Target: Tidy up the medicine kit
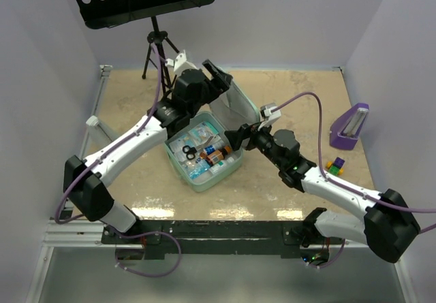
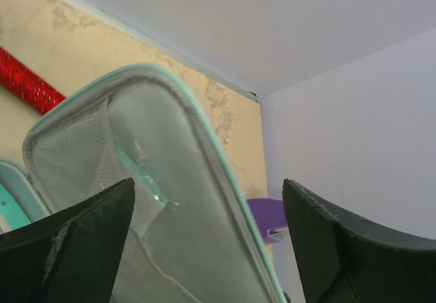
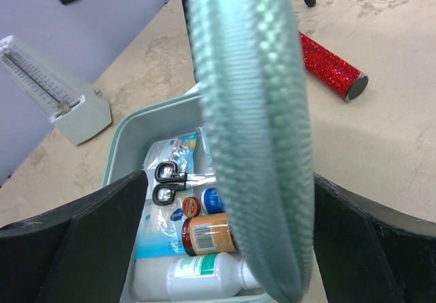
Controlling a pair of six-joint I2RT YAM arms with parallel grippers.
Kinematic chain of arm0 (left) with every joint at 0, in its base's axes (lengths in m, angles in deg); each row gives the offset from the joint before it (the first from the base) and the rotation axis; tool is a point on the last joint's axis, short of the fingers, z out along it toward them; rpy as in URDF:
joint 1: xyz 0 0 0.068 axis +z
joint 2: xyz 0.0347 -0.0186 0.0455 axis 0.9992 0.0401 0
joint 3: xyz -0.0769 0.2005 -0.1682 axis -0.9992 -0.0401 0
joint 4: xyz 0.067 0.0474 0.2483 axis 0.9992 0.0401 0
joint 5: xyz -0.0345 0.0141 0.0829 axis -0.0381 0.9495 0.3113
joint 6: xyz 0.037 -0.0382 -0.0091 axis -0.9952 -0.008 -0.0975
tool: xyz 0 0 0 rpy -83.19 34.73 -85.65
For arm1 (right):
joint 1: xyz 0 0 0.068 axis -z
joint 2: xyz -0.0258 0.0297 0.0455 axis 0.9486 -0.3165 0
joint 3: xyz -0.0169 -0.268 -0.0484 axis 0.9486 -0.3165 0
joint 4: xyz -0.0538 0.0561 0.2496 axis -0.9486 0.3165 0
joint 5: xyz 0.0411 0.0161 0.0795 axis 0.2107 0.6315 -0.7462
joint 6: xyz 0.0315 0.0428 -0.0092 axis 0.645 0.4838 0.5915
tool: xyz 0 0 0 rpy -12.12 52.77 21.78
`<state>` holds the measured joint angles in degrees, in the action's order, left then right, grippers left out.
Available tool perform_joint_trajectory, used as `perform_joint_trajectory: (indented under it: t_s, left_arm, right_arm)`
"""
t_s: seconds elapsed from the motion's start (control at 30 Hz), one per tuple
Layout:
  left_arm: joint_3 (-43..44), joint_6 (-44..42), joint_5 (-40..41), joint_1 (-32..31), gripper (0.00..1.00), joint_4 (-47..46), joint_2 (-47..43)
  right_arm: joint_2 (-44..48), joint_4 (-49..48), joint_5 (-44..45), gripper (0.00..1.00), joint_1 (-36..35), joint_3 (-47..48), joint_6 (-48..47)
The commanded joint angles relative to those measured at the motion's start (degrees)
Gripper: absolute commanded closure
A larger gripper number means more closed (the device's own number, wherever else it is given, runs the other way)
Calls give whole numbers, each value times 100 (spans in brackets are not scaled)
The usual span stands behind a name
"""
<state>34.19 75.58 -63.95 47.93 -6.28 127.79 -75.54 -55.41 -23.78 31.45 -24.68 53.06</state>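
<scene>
Left tool point(image 2: 208, 187): fingers apart, gripping nothing; it sits at the top rim of the medicine kit's raised lid point(image 1: 235, 104), whose mesh inner face fills the gap ahead.
Right tool point(image 3: 228, 180): fingers wide apart, straddling the lid's side edge without visibly pressing it.
Medicine kit point(image 1: 218, 177): on the table point(image 1: 306, 85) between the two arms, base open, lid standing nearly upright on its far side.
Inside the kit: scissors point(image 3: 167, 180), an orange-labelled bottle point(image 3: 208, 233), a white bottle point(image 3: 197, 272) and flat packets.
Beyond the kit: red glitter tube point(image 3: 334, 68) just behind the lid; purple stand point(image 1: 349, 127) well to the right.
Step in hand: probably lid handling, with the contents already stowed.
Next move: likely one tool closes on the rim and swings the lid down squarely over the base, without shoving the kit.
</scene>
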Motion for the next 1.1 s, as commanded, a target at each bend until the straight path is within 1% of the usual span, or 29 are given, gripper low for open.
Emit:
perform_joint_trajectory:
  t_s: [0.0, 0.07, 0.13, 0.2, 0.27, 0.33, 0.37, 0.43, 0.5, 0.57, 0.6, 0.67, 0.77, 0.87, 0.9, 0.97, 1.07]
  left_arm:
    - [738, -413, 66, 31, 0, 593, -777]
    - [616, -580, 285, 31, 0, 839, -1206]
    - [222, -896, 461, 39, 0, 867, -1734]
    - [-436, -1028, 567, 83, 0, 911, -2288]
    - [-1034, -1387, 506, 92, 0, 753, -2850]
    - [-1597, -1573, 463, 110, 4, 648, -3290]
    - [-1782, -1670, 367, 118, 9, 586, -3353]
    - [-1898, -1872, 24, 118, 31, 350, -3258]
    - [-1837, -2039, -266, 118, 50, 130, -3003]
    - [-1697, -2284, -442, 118, 63, -186, -2696]
    - [-1644, -2399, -521, 118, 67, -397, -2546]
    - [-1416, -2610, -697, 118, 73, -679, -2169]
    - [-828, -2839, -917, 118, 83, -636, -1440]
    - [-502, -2927, -1023, 118, 98, -680, -947]
    - [-475, -2971, -1049, 118, 100, -732, -867]
    - [-448, -3006, -1041, 118, 100, -1031, -735]
    - [-308, -3094, -988, 118, 100, -1102, -463]
  right_arm:
    - [195, 32, 60, 2, -7, 38, -117]
    - [221, 58, 60, 2, -7, 38, -126]
    - [257, 76, 78, 2, -7, 56, -126]
    - [257, 85, 51, 2, -7, 73, -126]
    - [257, 128, 77, 2, -7, 108, -117]
    - [231, 137, 78, 2, -7, 117, -108]
    - [222, 155, 86, 2, -7, 126, -117]
    - [195, 155, 121, 3, -7, 126, -100]
    - [204, 172, 183, 4, -7, 117, -47]
    - [230, 199, 183, 4, -7, 126, -29]
    - [239, 208, 183, 4, -7, 126, -3]
    - [257, 251, 166, 4, -7, 126, 6]
    - [265, 365, 148, 4, -7, 179, -29]
    - [248, 453, 122, 4, -7, 205, -73]
    - [248, 480, 130, 4, -7, 214, -82]
    - [257, 498, 148, 4, -7, 205, -99]
    - [230, 506, 130, 4, -7, 205, -82]
